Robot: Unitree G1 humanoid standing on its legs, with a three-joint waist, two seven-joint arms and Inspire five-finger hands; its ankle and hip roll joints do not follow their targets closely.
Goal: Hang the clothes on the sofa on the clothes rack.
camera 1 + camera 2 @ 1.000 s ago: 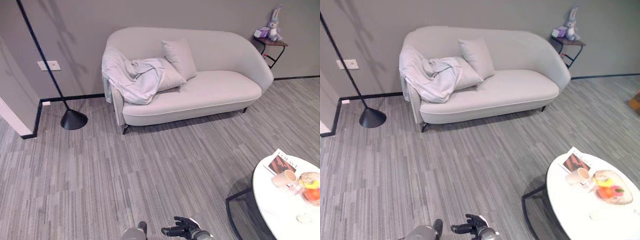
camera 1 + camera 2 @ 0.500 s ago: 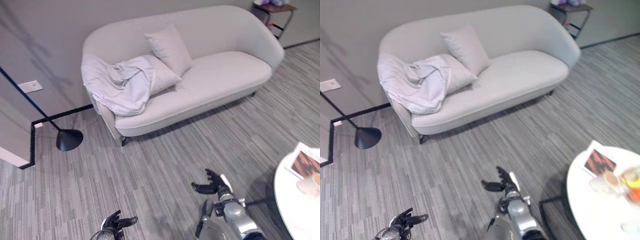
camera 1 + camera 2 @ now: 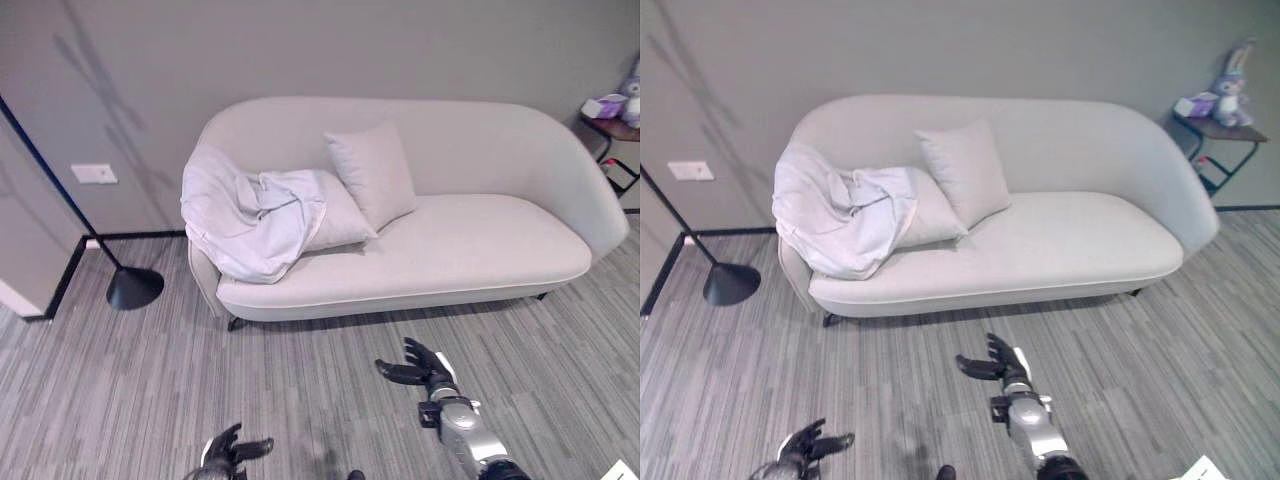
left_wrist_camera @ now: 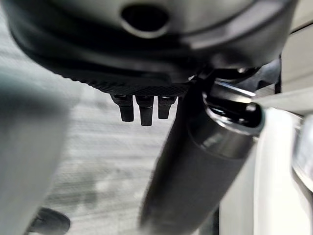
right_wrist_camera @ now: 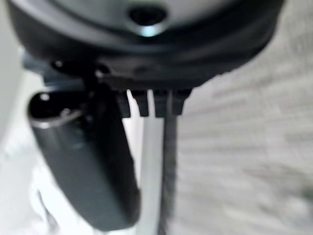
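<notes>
Where the sofa's (image 3: pixel 480 250) left arm meets its seat, left of centre in the frame, one pale grey garment (image 3: pixel 245 220) lies crumpled, draped over the armrest and spilling onto the cushion edge. One item of clothing counted; neither hand touches it. Two cushions sit on the sofa: one (image 3: pixel 338 212) partly under the garment's right side, a second (image 3: pixel 372 172) propped upright just beside it against the backrest. The remaining seat to the right is bare upholstery.

Right hand (image 3: pixel 418 368) is at lower centre-right of the frame, over the striped grey floor (image 3: pixel 100 380) in front of the sofa, fingers spread and holding nothing. Left hand (image 3: pixel 232 449) is at the bottom edge, lower left of centre, fingers likewise splayed and empty, well apart from the sofa.

One black floor lamp (image 3: pixel 134 286) stands at the left, its base on the floor near the wall. One small side table (image 3: pixel 1220 130) at the upper right carries one plush rabbit (image 3: pixel 1231 72).
</notes>
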